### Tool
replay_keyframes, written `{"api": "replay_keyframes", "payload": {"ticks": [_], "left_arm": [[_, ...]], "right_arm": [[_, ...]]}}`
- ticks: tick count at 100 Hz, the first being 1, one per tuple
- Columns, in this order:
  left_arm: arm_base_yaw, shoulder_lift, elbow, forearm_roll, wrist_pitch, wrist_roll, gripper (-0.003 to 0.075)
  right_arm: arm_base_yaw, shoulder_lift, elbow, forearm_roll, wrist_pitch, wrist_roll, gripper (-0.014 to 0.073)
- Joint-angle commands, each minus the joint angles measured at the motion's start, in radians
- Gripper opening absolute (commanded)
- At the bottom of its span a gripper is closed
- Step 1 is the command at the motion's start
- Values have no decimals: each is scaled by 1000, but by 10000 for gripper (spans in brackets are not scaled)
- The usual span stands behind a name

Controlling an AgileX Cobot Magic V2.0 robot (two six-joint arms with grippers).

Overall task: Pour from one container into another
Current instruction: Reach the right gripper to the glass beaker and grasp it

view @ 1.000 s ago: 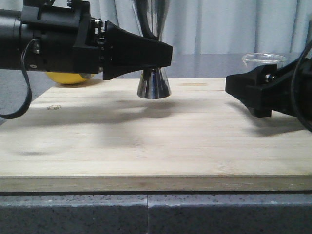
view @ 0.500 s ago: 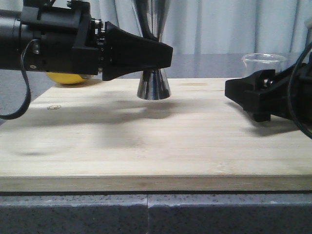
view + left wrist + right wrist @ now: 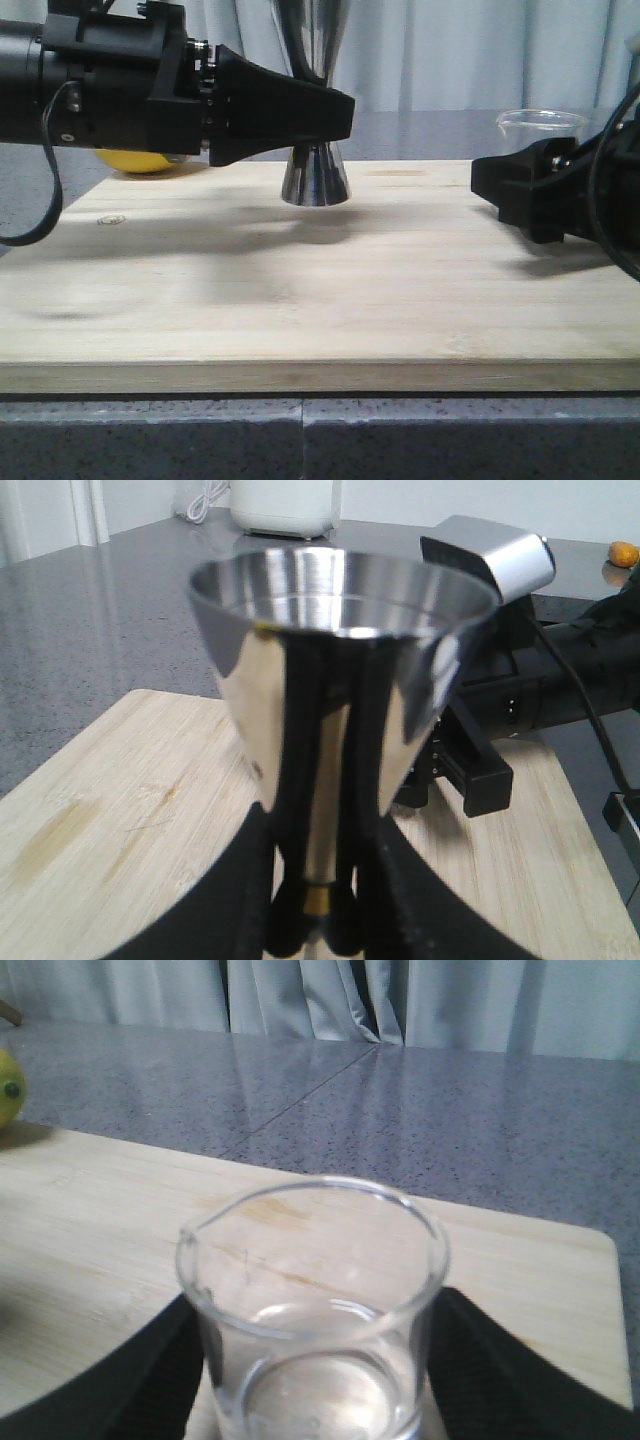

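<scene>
front: low, table-edge | wrists: close-up | shared: wooden board [image 3: 320,300]

The jigger [image 3: 315,172] is held above the board [image 3: 300,290] left of the beaker [image 3: 541,123].

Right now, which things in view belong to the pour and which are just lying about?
Job:
- glass beaker, between the right gripper fingers
- steel jigger, left gripper at its waist

Lying about:
- yellow fruit behind the left arm
- wooden board under everything
</scene>
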Motion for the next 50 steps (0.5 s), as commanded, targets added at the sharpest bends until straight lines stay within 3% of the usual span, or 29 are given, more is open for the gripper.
{"api": "replay_keyframes", "payload": {"ticks": [1,11,34,50], "left_arm": [[-8,-49,-23,-42,-212,-8,-19],[-8,-49,-23,-42,-212,-8,-19],[-8,-49,-23,-42,-212,-8,-19],[-8,-49,-23,-42,-212,-8,-19]], "right_arm": [[-7,-17,-16,6,-181,-7,425],[-7,-17,-16,7,-181,-7,418],[-7,-17,-16,7,-181,-7,293],[-7,-17,-16,7,-181,-7,290]]}}
